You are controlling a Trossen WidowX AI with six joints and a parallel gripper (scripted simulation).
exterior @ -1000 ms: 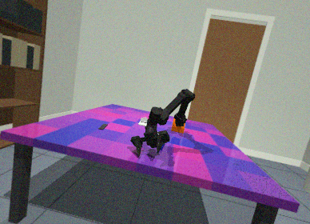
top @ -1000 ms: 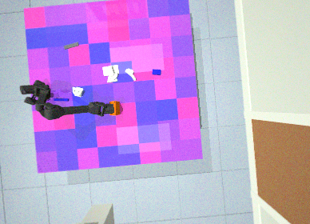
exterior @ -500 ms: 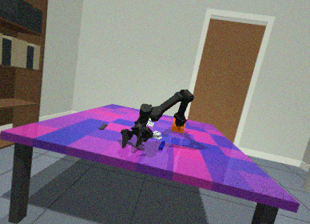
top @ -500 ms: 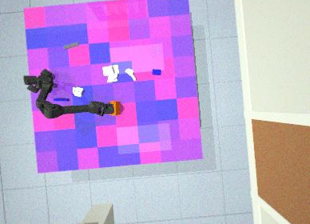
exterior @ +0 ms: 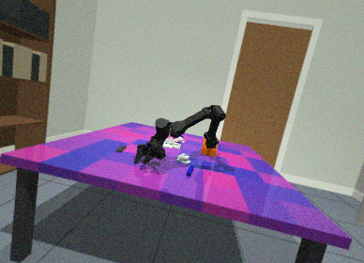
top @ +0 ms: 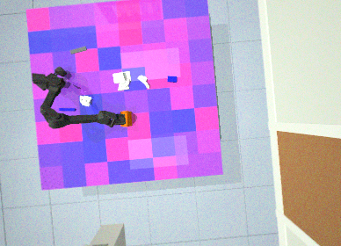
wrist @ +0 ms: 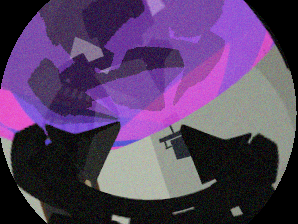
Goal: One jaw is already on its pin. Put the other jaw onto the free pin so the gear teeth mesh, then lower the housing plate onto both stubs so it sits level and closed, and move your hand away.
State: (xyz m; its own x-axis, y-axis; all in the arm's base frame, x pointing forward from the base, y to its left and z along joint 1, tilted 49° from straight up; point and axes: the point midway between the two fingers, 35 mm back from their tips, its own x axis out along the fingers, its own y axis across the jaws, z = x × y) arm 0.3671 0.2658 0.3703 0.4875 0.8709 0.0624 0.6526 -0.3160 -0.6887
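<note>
My gripper (top: 49, 75) (exterior: 143, 159) (wrist: 150, 125) is open and empty, above the table's left part in the top view. A cluster of white parts (top: 121, 80) (exterior: 173, 143) lies near the middle of the table, well away from the fingers. A white curved piece (top: 143, 81) lies just right of it in the top view. A smaller white part (top: 85, 100) (exterior: 183, 158) lies between the cluster and the arm's elbow. Pins, teeth and whether the jaws mesh are too small to tell, and I cannot tell which white part is the housing plate.
The arm's orange base (top: 126, 119) (exterior: 209, 147) stands near the middle of the patterned table (top: 206, 161) (exterior: 324, 219). A blue bar (top: 67, 109) (exterior: 189, 170) lies near the arm. A grey bar (top: 78, 50) (exterior: 120, 148) and a blue block (top: 172, 79) lie farther off.
</note>
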